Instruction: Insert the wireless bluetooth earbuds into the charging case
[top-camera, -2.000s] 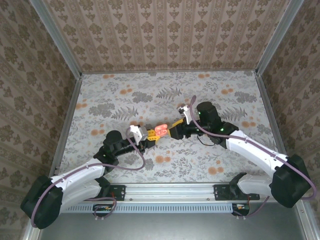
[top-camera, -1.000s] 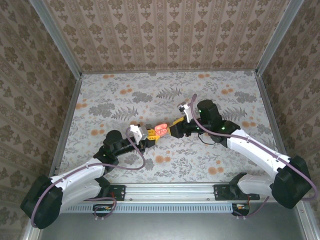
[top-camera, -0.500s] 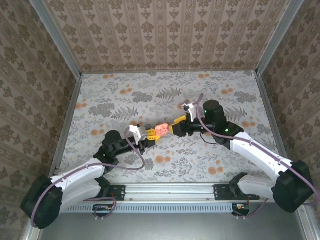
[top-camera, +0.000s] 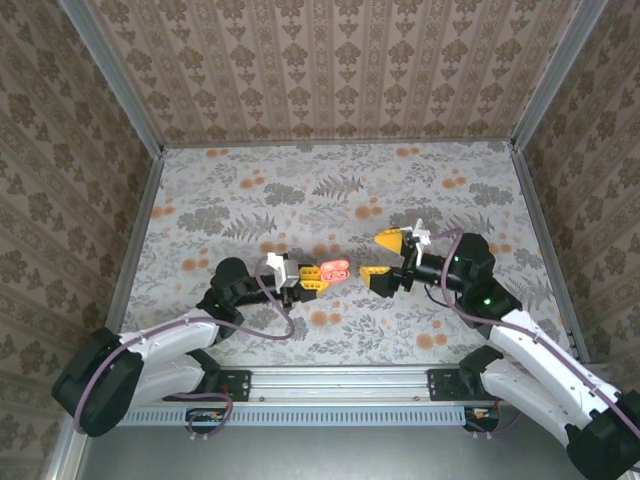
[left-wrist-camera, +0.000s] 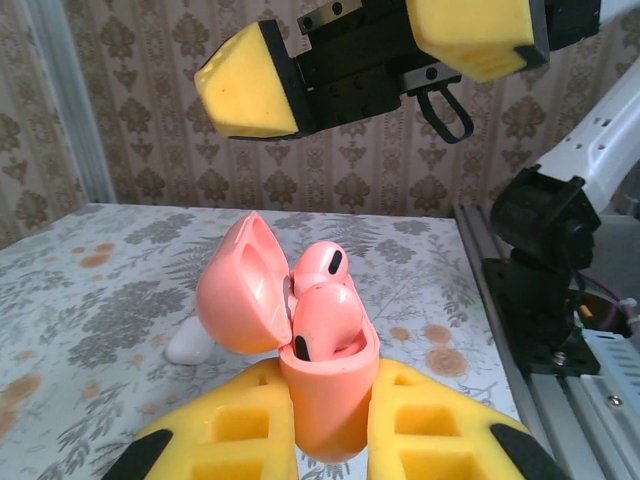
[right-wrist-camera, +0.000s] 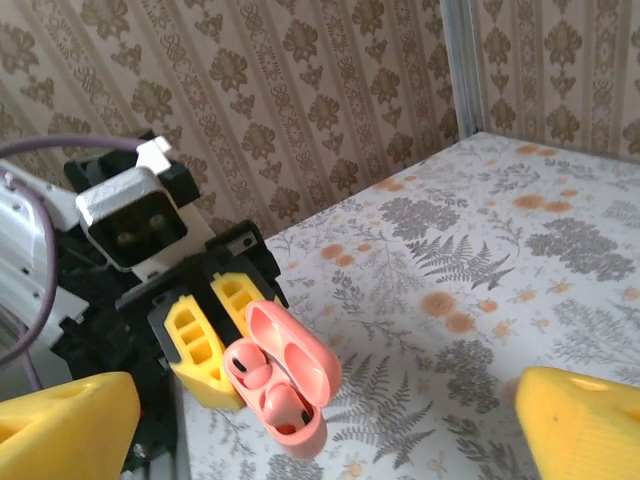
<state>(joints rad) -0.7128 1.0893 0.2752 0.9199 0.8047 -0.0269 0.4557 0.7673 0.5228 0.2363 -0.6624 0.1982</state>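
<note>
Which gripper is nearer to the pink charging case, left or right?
Left. The left gripper is shut on the pink charging case. The right gripper is open and apart from it, on its right in the top view.

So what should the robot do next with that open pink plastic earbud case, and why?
Probably bring the open right gripper in to nudge the hinged lid shut: both pink earbuds already sit in the pink plastic case, which the left gripper holds clamped.

Soft, even light washes the flowered table (top-camera: 300, 185) with barely a shadow or glare — the overhead view crisp throughout, the wrist views sharp on the pink case (left-wrist-camera: 322, 400) while the near yellow fingers (right-wrist-camera: 60, 425) blur at the frame's corners.
</note>
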